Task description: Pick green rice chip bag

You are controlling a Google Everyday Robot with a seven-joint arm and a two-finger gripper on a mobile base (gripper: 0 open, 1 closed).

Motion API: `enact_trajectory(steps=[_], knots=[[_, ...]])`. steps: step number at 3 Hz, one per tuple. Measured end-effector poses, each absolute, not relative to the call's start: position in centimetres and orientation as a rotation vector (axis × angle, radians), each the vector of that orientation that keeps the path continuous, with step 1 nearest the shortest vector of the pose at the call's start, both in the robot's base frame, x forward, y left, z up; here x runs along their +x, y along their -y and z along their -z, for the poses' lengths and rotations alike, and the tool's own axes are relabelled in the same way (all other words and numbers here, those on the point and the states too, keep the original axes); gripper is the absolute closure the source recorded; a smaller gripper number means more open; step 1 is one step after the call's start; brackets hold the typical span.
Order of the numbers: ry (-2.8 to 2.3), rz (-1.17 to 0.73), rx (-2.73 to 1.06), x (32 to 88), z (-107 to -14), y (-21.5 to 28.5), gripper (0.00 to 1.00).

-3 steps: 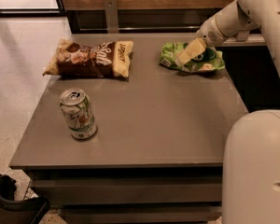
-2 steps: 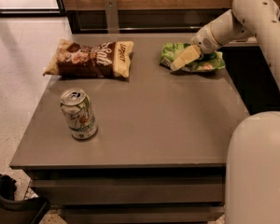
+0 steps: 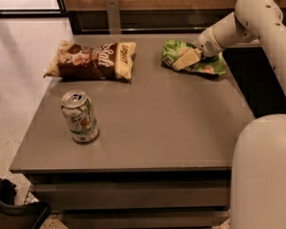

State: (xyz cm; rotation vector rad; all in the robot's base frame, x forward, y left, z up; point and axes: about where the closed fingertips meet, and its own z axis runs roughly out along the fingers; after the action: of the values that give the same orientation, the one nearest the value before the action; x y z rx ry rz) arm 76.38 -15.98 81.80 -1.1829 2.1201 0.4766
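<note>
The green rice chip bag (image 3: pixel 207 66) is small, crinkled and bright green. It lies flat at the far right of the grey table (image 3: pixel 162 123). My gripper (image 3: pixel 186 59) reaches in from the right on the cream arm (image 3: pixel 257 13) and sits low over the left half of the bag, touching or nearly touching it. The gripper hides the bag's middle; its left corner and right end show.
A larger brown and cream chip bag (image 3: pixel 93 60) lies at the far left of the table. A green and white soda can (image 3: pixel 80 117) stands upright near the front left. My cream base (image 3: pixel 264 175) fills the lower right. A wooden wall runs behind the table.
The gripper has moved a little left and down onto the green bag. The bag has shifted slightly left; the can and the brown bag have stayed in place.
</note>
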Motion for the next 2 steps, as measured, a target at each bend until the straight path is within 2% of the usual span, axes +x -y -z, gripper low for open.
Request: enact_trajectory(steps=[1, 2], knots=[[-2.12, -0.477, -1.183, 76.38, -82.16, 15.98, 0.87], [-2.12, -0.477, -1.183, 76.38, -82.22, 15.97, 1.0]])
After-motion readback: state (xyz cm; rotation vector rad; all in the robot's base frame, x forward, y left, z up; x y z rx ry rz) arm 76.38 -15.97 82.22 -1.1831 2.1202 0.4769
